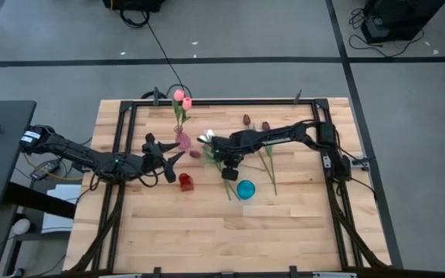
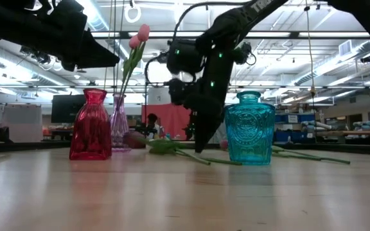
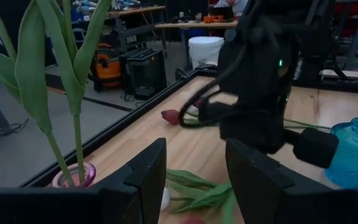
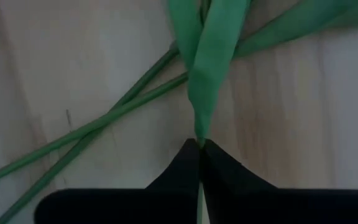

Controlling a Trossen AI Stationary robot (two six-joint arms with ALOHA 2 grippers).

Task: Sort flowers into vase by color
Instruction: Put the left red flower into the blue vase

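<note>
Two pink tulips (image 1: 182,99) stand in the pale pink vase (image 1: 182,141). A red vase (image 1: 185,181) and a teal vase (image 1: 245,188) stand nearer on the table. White tulip heads (image 1: 205,137) and maroon heads (image 1: 246,120) lie on the wood, their green stems crossing under the right arm. My right gripper (image 4: 199,142) points down at these stems and is shut on one of them. My left gripper (image 3: 194,180) hovers open beside the pink vase (image 3: 73,176), touching nothing. My right gripper pinches a thin green stem (image 4: 199,138) at the narrow base of a leaf (image 4: 207,74), only at the fingertips, coming from above and pointing down. The stem runs between the two shut fingers. The flower lies on the table; I cannot tell which head it bears.
Two other stems (image 4: 104,124) cross on the wood right beside the held one. A maroon head (image 3: 171,116) lies between the pink vase and the right arm. The teal vase (image 2: 249,128) stands close to the right gripper (image 2: 198,144). A black frame rail borders the table's far edge (image 1: 230,100).
</note>
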